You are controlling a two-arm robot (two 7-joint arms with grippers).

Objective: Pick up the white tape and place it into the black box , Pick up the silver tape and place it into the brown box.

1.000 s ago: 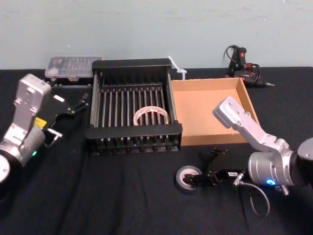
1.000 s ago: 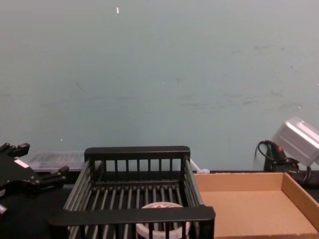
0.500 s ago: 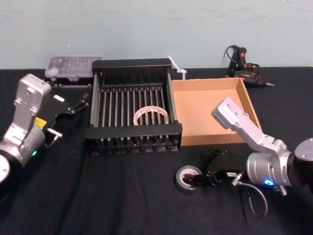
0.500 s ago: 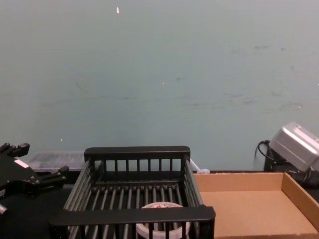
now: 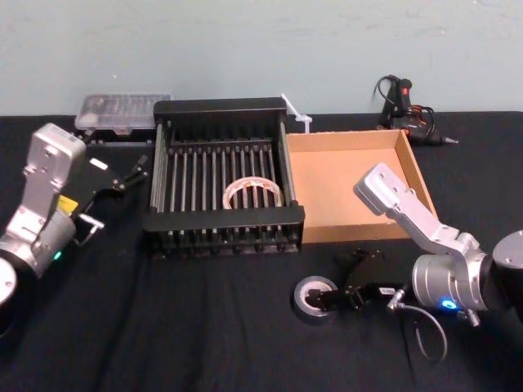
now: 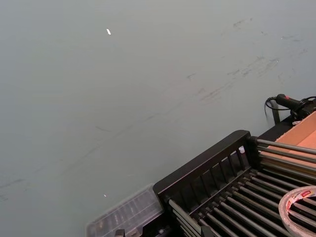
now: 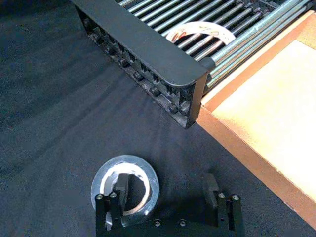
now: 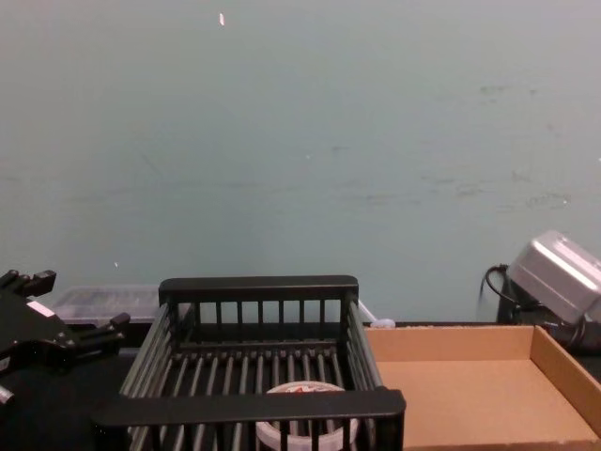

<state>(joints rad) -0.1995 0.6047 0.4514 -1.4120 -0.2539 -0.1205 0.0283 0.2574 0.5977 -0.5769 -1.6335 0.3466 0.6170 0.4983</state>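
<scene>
The silver tape [image 5: 311, 293] lies flat on the black cloth in front of the boxes. My right gripper [image 5: 343, 282] is low over it and open. In the right wrist view one finger [image 7: 121, 189] stands inside the silver tape's [image 7: 105, 175] core. The other finger [image 7: 212, 189] is well outside the roll, and my right gripper [image 7: 166, 193] pinches nothing. The white tape [image 5: 253, 193] lies on the barred floor of the black box [image 5: 225, 220]. The brown box [image 5: 343, 188] sits to its right. My left gripper [image 5: 114, 196] hangs open left of the black box.
A clear plastic case [image 5: 122, 110] sits behind the black box at the back left. A black glue gun [image 5: 404, 102] with its cable lies behind the brown box. A thin cable [image 5: 425, 327] loops beside my right wrist.
My right gripper has shifted slightly over the silver tape and tilted a little. The tapes, the boxes and the left arm have not moved.
</scene>
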